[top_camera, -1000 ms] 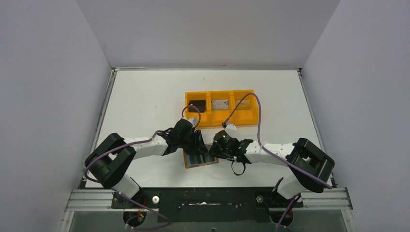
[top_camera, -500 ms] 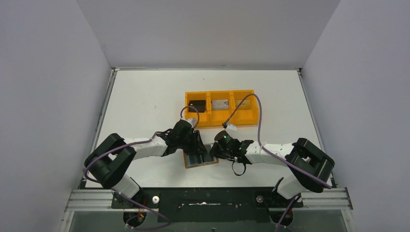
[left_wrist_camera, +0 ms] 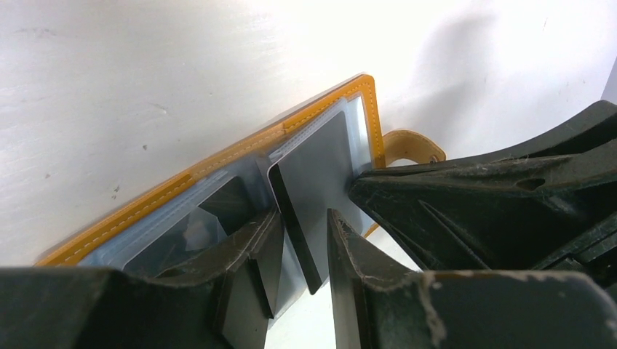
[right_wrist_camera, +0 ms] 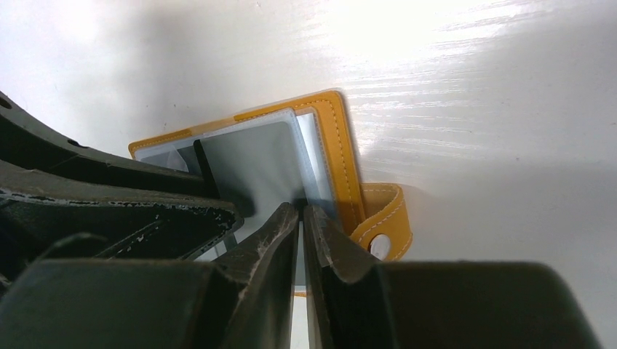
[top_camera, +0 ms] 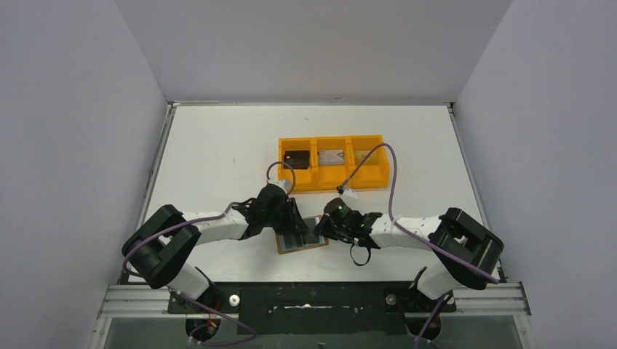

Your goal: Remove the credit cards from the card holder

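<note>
The tan card holder (top_camera: 309, 246) lies open on the table between both arms, its stitched border (left_wrist_camera: 218, 163) and clear pockets showing. A grey-blue credit card (left_wrist_camera: 320, 167) stands tilted up out of a pocket. Its dark edge lies between the fingers of my left gripper (left_wrist_camera: 302, 218), which is still open, with a narrow gap on each side. My right gripper (right_wrist_camera: 300, 209) is shut on the card holder's clear pocket edge (right_wrist_camera: 309, 156), next to the snap strap (right_wrist_camera: 382, 218). From above, the left gripper (top_camera: 293, 224) and right gripper (top_camera: 325, 227) meet over the holder.
An orange three-compartment tray (top_camera: 314, 183) sits behind the grippers. It holds a dark card (top_camera: 296, 158), a silvery card (top_camera: 331, 157) and a third card (top_camera: 366, 155). Purple cables loop over the tray's near side. White walls close in the table's sides and back.
Both grippers' jaws have narrowed. The left arm's elbow has drawn back toward the near edge, and the right arm's cable loop has shifted over the tray. The card holder stays in place.
</note>
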### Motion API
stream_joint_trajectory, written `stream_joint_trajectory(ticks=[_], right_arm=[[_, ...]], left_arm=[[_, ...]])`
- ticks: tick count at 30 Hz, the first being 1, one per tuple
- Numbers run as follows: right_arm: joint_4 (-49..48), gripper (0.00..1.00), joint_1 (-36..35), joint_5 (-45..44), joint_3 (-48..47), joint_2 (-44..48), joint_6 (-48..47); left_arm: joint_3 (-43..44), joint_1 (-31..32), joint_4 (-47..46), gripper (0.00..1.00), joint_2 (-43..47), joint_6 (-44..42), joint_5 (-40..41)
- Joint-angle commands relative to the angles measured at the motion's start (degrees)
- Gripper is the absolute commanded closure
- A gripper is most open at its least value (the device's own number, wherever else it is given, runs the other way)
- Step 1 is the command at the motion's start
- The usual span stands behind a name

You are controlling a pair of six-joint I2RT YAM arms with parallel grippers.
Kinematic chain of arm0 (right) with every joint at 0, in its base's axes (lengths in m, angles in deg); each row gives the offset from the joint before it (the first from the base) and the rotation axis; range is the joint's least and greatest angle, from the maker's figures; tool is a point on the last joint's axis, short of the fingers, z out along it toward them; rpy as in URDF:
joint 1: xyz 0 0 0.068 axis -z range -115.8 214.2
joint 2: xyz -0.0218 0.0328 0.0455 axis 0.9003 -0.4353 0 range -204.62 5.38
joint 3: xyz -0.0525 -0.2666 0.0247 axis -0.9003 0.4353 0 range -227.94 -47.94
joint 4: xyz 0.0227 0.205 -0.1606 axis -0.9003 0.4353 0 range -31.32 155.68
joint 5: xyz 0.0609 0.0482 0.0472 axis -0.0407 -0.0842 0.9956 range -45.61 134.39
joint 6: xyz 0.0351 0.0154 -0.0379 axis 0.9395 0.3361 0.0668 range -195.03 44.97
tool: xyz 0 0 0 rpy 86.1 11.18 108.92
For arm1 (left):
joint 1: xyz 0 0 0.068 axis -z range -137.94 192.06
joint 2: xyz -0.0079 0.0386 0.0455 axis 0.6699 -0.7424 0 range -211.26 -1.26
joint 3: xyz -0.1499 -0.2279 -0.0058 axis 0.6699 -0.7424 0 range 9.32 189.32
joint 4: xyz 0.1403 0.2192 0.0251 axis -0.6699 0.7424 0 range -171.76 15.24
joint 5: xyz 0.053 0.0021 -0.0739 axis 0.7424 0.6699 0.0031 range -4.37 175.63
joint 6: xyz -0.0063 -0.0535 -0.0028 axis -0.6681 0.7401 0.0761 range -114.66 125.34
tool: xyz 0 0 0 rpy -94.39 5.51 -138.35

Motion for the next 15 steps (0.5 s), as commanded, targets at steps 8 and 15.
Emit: stream_joint_trajectory(ticks=[8,15], right_arm=[[7.1,0.88,-0.6,-0.5,0.2,-1.8,0.8],[7.3,0.88,-0.6,-0.4,-0.2,-2.1,0.6]], left_arm=[[-1.5,0.2,3.4,0.76,3.8,-0.5,1.0],[-2.1,0.1,0.7,0.86,2.8,0.2,-1.3]])
